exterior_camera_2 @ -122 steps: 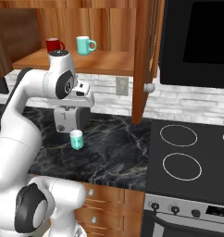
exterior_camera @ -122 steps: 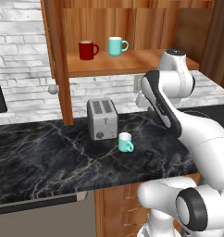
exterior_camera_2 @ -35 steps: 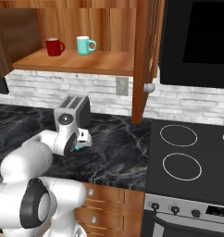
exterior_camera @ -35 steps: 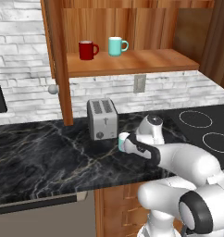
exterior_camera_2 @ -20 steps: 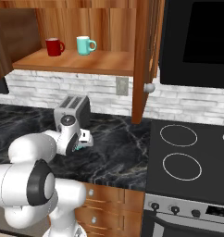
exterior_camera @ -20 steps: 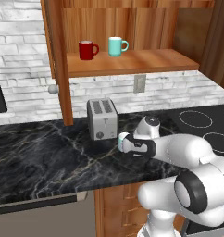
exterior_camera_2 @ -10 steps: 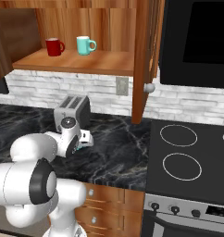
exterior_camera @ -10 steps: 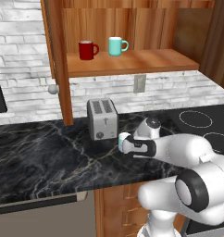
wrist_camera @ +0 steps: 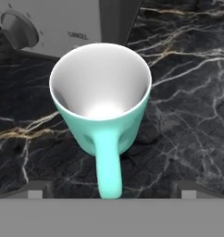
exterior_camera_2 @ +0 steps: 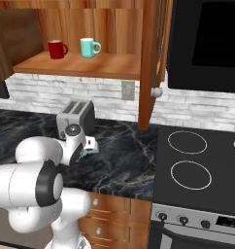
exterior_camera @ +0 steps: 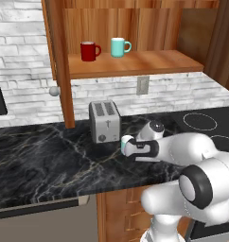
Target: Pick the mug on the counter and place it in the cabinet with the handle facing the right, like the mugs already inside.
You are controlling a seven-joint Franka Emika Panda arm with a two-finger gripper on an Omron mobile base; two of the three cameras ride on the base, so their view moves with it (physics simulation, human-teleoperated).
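The hand point(wrist_camera: 109, 192) sits low over the bench point(exterior_camera: 50, 156), fingers apart either side of the handle point(wrist_camera: 108, 164), not clamped. The mug point(wrist_camera: 101, 97) stands upright just before the toaster point(exterior_camera: 105, 121). This looks like the grasp step: close, lift, then carry to the cabinet point(exterior_camera: 149, 61) shelf beside the mugs point(exterior_camera: 119, 47), handle rightward.

Teal mug point(wrist_camera: 101, 97) upright on counter point(wrist_camera: 188, 115), handle point(wrist_camera: 108, 166) toward camera.
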